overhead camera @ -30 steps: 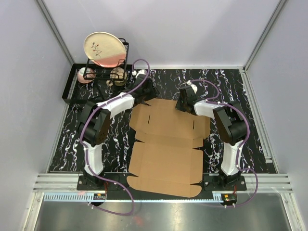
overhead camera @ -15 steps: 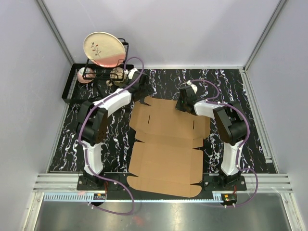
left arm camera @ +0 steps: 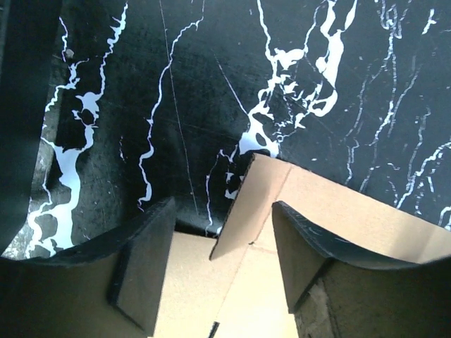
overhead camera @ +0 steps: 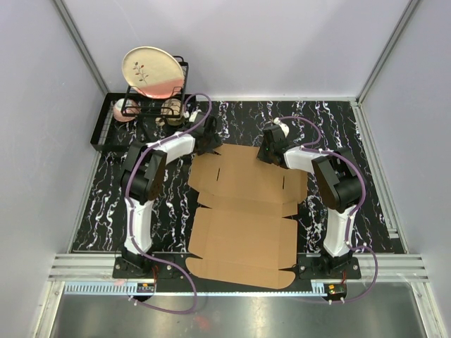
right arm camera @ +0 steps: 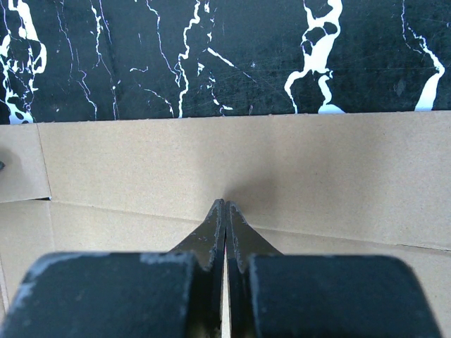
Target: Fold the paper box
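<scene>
The paper box [overhead camera: 243, 211] lies as a flat brown die-cut sheet in the middle of the black marble table. My left gripper [overhead camera: 206, 143] is at its far left corner. In the left wrist view the left gripper [left arm camera: 222, 243] is open, and a raised corner flap [left arm camera: 243, 204] of the box stands edge-on between the fingers with a gap on each side. My right gripper [overhead camera: 266, 153] is over the far flap. In the right wrist view the right gripper [right arm camera: 225, 204] is shut, its tips resting on the cardboard [right arm camera: 282, 162] near a crease.
A black wire dish rack [overhead camera: 151, 95] holding a cream plate [overhead camera: 151, 70] stands at the far left corner, on a black tray [overhead camera: 106, 130] with small cups. Grey walls close in the table on three sides. A metal rail runs along the near edge.
My left gripper shifted a little and came down over the box's corner flap, opening wider. The right arm and the box sheet stayed put.
</scene>
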`<state>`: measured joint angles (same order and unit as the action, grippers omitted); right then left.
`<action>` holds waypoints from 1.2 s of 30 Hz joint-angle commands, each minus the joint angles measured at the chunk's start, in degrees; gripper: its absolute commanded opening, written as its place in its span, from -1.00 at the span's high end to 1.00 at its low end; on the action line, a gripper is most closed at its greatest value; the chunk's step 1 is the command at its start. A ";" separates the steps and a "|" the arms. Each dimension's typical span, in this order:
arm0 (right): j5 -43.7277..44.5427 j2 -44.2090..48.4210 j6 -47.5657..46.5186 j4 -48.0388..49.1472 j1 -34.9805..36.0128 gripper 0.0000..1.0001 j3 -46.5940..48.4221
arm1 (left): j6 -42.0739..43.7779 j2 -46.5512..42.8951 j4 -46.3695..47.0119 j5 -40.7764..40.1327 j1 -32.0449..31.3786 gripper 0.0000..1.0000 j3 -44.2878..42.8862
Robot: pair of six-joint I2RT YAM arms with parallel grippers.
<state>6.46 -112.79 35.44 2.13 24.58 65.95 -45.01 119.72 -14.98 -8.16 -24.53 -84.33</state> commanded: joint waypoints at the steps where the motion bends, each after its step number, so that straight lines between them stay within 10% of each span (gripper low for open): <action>1: -0.48 -0.59 -0.20 -2.57 0.21 1.00 -1.53 | 1.24 0.95 0.56 -1.24 0.28 -0.17 -3.03; 21: 0.04 0.38 -0.02 -2.57 0.21 1.00 -2.50 | 12.84 -0.01 3.65 -9.22 -8.24 0.70 -4.26; 30: 0.05 0.38 0.24 -2.57 0.21 1.00 -2.58 | 23.30 6.30 -3.11 -23.29 -15.89 0.70 -11.71; 36: 0.31 0.47 0.15 -2.83 0.03 1.00 -2.41 | 25.85 11.49 -7.95 -26.55 -17.83 0.29 -16.65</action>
<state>6.61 -112.46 35.66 3.31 24.53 65.01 -21.61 128.86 -20.53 -32.32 -40.47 -97.01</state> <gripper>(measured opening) 0.009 0.316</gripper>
